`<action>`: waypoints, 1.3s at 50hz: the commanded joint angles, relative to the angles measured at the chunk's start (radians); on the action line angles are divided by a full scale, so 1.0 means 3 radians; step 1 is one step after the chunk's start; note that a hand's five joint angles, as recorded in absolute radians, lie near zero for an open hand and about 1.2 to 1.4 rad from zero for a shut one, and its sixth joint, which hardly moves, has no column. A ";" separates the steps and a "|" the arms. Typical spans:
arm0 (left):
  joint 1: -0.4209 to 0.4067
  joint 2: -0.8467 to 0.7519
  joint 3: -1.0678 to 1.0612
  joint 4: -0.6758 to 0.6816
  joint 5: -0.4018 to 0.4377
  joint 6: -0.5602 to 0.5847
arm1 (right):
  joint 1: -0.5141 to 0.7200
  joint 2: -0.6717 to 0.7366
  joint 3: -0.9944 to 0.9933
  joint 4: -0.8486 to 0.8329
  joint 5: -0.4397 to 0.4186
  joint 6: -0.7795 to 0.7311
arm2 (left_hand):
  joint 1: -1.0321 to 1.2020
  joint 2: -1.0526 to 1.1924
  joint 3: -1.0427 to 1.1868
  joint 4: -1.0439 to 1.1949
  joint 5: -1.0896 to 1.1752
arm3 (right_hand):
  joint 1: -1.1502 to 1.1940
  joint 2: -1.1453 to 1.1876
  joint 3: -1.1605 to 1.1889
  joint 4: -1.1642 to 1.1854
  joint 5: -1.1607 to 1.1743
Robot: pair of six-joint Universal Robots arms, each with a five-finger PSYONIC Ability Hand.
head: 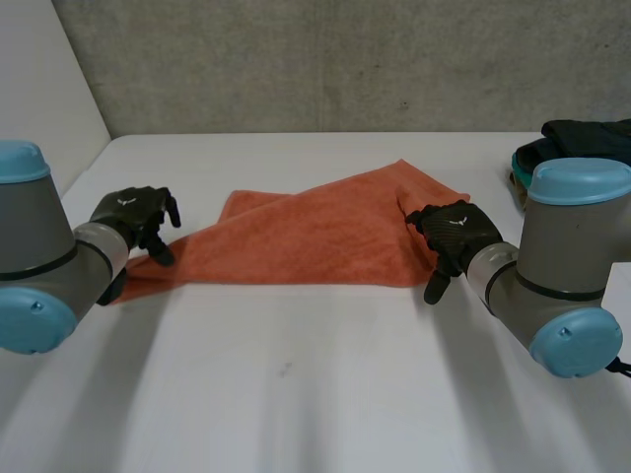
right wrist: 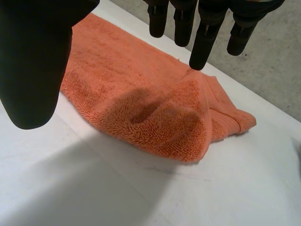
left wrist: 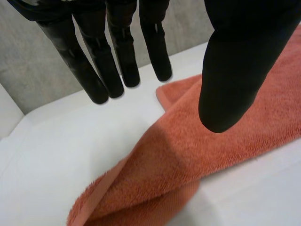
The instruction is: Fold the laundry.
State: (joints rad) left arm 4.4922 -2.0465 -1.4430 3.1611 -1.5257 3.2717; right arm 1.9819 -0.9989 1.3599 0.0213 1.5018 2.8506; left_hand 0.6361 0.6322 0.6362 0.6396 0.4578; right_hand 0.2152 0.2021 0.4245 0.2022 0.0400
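Looking down in the head view: one orange towel (head: 315,236), lying crosswise on the white surface (head: 315,394), nearer its far edge than its near one. Doubled over on a slant, so probably partway through folding. Two hands, one at each end of it. Poised at the end toward the surface's left edge, the left hand (head: 133,219); at the end toward the right edge, the right hand (head: 455,232). Likely stationed so as to take both ends together for the next fold. One dark heap of clothes (head: 587,138) parked at the right edge, well apart from the towel, seemingly waiting its turn.

Turning to the left wrist view: fingers (left wrist: 101,70) straight, set wide of the thumb (left wrist: 235,70), pinching nothing. Towel (left wrist: 188,160) below the thumb, layered corner flat under the palm, no contact visible. Looks ready to come down on that corner.

Moving to the right wrist view: fingers (right wrist: 207,37) straight, thumb (right wrist: 37,61) held wide, nothing grasped. Towel (right wrist: 141,103) under the palm, with a raised, rumpled ridge at the fingertips. Cannot tell whether one fingertip touches that ridge. Probably needs smoothing or lifting there before a fold can lie neat.
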 commanded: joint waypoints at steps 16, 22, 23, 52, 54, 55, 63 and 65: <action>0.0453 -0.0613 0.0433 -0.0188 0.0059 0.0594 | 0.0025 -0.0004 0.0028 0.0000 0.0010 -0.0155 | -0.0294 -0.0281 -0.0294 -0.0305 -0.0281 | -0.0136 -0.0092 -0.0833 -0.0092 -0.0133; 0.0437 -0.0736 0.0515 -0.0187 0.0075 0.0594 | 0.0000 0.0001 0.0028 -0.0005 0.0005 -0.0180 | 0.0564 0.0577 0.0564 0.0553 0.0577 | -0.0136 -0.0092 -0.0833 -0.0092 -0.0133; 0.0432 -0.0746 0.0530 -0.0193 0.0080 0.0584 | -0.0005 0.0001 0.0028 -0.0005 0.0005 -0.0181 | 0.0839 0.0852 0.0839 0.0828 0.0852 | -0.0136 -0.0092 -0.0833 -0.0092 -0.0133; -0.0263 0.1518 -0.0431 -0.0265 0.1281 0.0706 | 0.0046 0.0905 -0.1848 0.0169 -0.1263 -0.0768 | 0.2534 0.2547 0.2533 0.2522 0.2546 | -0.0136 -0.0092 -0.0833 -0.0092 -0.0133; -0.0334 0.1718 -0.0625 -0.0193 0.1373 0.0844 | 0.0107 0.1064 -0.2022 0.0108 -0.1375 -0.0804 | 0.2534 0.2547 0.2533 0.2522 0.2546 | -0.0136 -0.0092 -0.0833 -0.0092 -0.0133; -0.0350 0.1779 -0.0691 -0.0162 0.1404 0.0885 | 0.0127 0.1120 -0.2078 0.0088 -0.1406 -0.0809 | 0.2534 0.2547 0.2533 0.2522 0.2546 | -0.0136 -0.0092 -0.0833 -0.0092 -0.0133; -0.0422 0.2342 -0.1280 0.0298 0.1573 0.1131 | 0.0261 0.1688 -0.2559 -0.0087 -0.1473 -0.0809 | 0.2534 0.2547 0.2533 0.2522 0.2546 | 0.0020 0.0063 -0.0678 0.0063 0.0022; -0.0386 0.2419 -0.1377 0.0451 0.1548 0.1116 | 0.0286 0.1846 -0.2651 -0.0046 -0.1488 -0.0820 | 0.2534 0.2547 0.2533 0.2522 0.2546 | 0.0662 0.0706 -0.0036 0.0705 0.0664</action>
State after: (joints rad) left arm 4.3660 -1.4008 -1.7642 3.1865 -1.0642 3.5905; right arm 2.0438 -0.5574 0.6371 0.0041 1.0590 2.6050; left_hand 1.1503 1.1937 1.1869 1.1952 0.9867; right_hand 0.2169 0.2061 0.4245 0.2058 0.0417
